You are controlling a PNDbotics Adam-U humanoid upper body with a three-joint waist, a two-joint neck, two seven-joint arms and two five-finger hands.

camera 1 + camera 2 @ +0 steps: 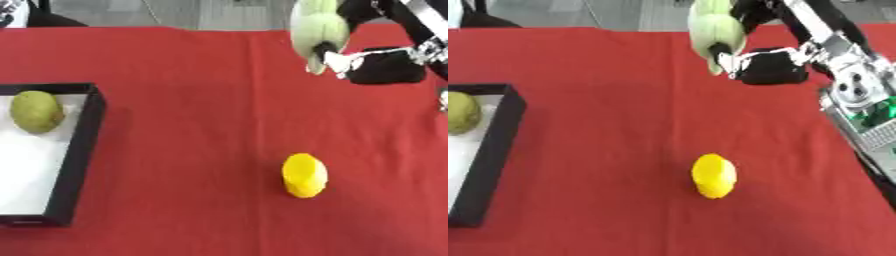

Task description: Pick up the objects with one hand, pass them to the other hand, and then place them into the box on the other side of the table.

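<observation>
At the far right, I am gripping a pale green object in my right hand; yellow plastic cup lying mid-table, box holding a green fruit.

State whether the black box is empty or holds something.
Not empty: a green round fruit lies inside the black box, at its far end.

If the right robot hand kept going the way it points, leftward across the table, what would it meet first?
Nothing close: the right robot hand, holding a pale green object, faces open red tablecloth. The black box lies further left and nearer, probably off that line; depth is unclear.
</observation>
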